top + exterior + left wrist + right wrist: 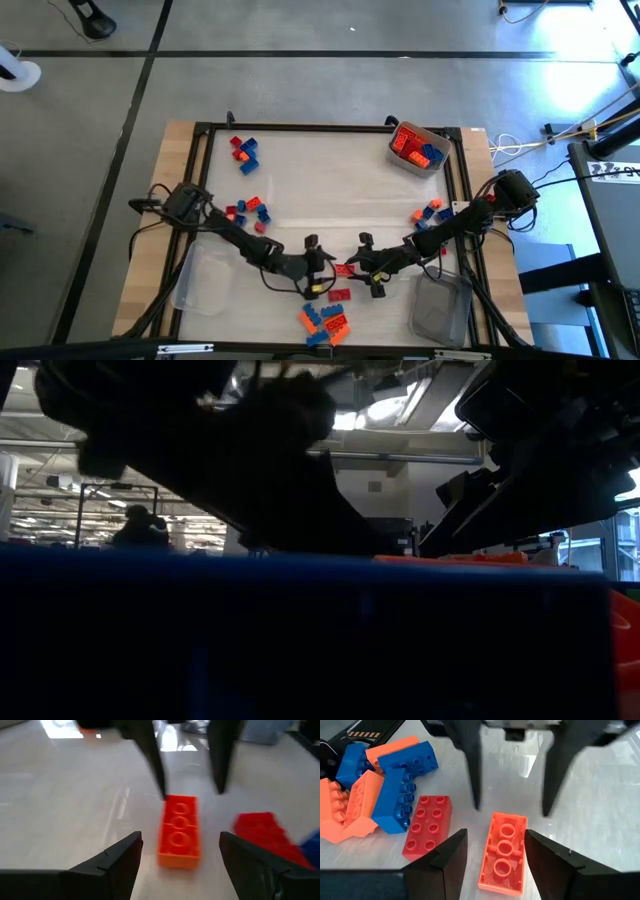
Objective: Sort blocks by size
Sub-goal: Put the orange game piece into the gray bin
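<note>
You had an orange plastic brick [503,852] lying hollow side up, three round rings showing inside. Beside it lay a red studded brick [427,827], then a heap of blue bricks [399,790] and paler orange bricks [347,810]. Your grippers' fingers [445,855] were matt black, the tabletop [320,180] glossy white.

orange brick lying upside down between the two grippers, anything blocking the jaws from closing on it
Nothing visible. The orange brick lies alone on bare table between the open jaws of the right gripper, with the left gripper open around it from the opposite side. The red brick lies beside it, apart and outside the jaws.
</note>
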You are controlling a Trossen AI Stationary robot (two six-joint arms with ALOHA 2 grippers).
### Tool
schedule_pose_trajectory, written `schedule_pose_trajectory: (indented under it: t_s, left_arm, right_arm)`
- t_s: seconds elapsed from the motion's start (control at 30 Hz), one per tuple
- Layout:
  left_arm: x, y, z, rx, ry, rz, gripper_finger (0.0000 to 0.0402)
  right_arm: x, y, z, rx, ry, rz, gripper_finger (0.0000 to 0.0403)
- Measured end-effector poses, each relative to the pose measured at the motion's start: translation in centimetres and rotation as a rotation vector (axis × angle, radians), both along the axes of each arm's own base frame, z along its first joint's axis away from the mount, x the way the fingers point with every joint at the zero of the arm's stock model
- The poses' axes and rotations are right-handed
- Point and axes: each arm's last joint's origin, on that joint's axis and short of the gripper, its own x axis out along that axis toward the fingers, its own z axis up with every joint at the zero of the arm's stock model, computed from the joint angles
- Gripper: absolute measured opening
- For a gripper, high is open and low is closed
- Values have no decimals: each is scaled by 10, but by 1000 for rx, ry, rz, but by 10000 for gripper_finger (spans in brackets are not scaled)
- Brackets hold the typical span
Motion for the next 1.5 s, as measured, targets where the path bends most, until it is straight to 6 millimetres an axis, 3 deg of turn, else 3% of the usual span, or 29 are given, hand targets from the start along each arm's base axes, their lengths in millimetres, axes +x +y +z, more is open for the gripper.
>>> schedule_pose_trajectory:
  t_s: [0.6, 0.9, 1.0, 1.17, 1.5]
  left_arm:
    - [16, 15, -32, -24, -8, -44, 247]
    - [16, 15, -31, 3, -13, -56, 138]
    - [16, 15, -31, 6, -13, -57, 124]
    - [14, 8, -20, 19, -28, -76, 124]
    - [-4, -12, 31, 111, -75, 15, 128]
  right_arm:
    - [0, 0, 0, -1, 4, -2, 195]
    - [0, 0, -1, -2, 8, -2, 195]
    - [0, 0, 0, -2, 7, -2, 195]
    - [-3, -2, 10, 10, -3, -5, 195]
    - [-10, -6, 39, 23, -76, -30, 195]
